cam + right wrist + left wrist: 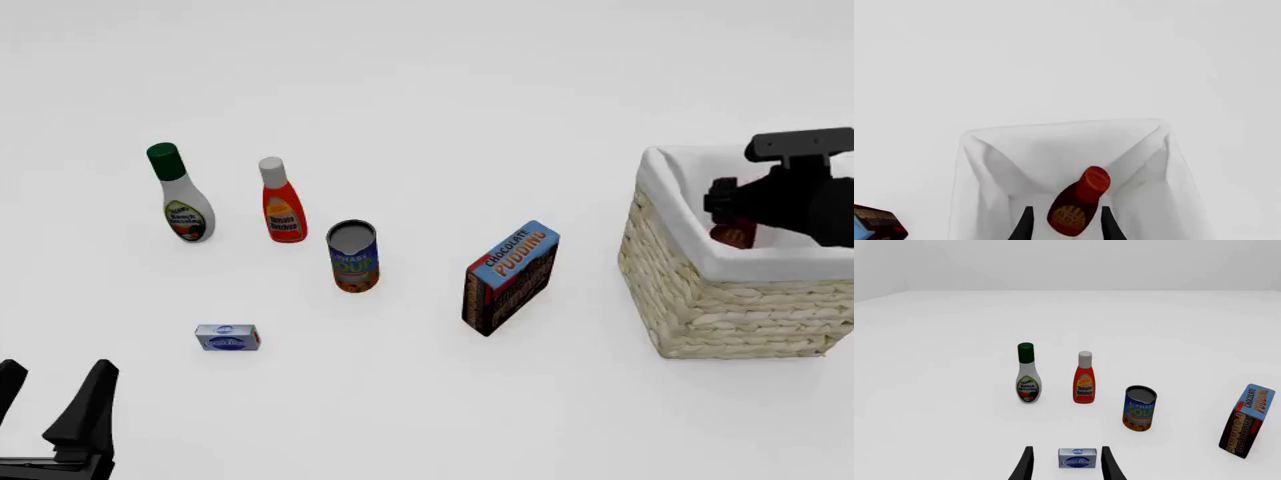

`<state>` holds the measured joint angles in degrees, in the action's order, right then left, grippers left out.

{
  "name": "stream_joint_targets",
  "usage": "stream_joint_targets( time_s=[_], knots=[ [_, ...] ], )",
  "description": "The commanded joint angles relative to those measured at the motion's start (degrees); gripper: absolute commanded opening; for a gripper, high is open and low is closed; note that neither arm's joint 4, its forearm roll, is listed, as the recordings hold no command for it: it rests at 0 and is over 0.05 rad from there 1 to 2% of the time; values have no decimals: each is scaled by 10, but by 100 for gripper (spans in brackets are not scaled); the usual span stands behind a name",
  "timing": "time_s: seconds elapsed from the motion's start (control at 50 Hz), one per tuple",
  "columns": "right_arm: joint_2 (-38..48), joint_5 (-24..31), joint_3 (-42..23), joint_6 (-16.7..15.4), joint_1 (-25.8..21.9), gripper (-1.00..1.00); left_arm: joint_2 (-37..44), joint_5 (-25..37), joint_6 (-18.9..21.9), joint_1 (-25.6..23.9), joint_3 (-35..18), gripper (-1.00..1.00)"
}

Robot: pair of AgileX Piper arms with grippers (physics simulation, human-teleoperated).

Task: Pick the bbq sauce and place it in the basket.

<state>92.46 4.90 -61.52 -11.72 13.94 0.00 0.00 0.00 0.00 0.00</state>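
Note:
The bbq sauce (1077,202), a dark red-brown bottle with a red cap, lies tilted inside the basket (721,310) at the table's right. My right gripper (1066,227) hangs over the basket with its fingers on either side of the bottle, open, with a gap showing on one side. In the front view the bbq sauce (731,234) shows just below the right gripper (721,208), against the white lining (987,165). My left gripper (51,395) is open at the near left, with a small blue box (1077,458) lying ahead of it (1066,467).
On the left stand a ranch dressing bottle (182,195), a ketchup bottle (280,203) and a soup can (354,256). A chocolate pudding box (510,277) stands tilted between the can and the basket. The small blue box (227,337) lies near the left gripper.

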Motion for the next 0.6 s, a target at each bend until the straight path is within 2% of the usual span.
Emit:
stream_joint_targets(
  time_s=[0.02, 0.6],
  knots=[
    [-4, 6, -6, 2, -3, 100, 0, 0, 0, 0, 0, 100],
    [-67, 73, -53, -5, -20, 100, 0, 0, 0, 0, 0, 100]
  ],
)
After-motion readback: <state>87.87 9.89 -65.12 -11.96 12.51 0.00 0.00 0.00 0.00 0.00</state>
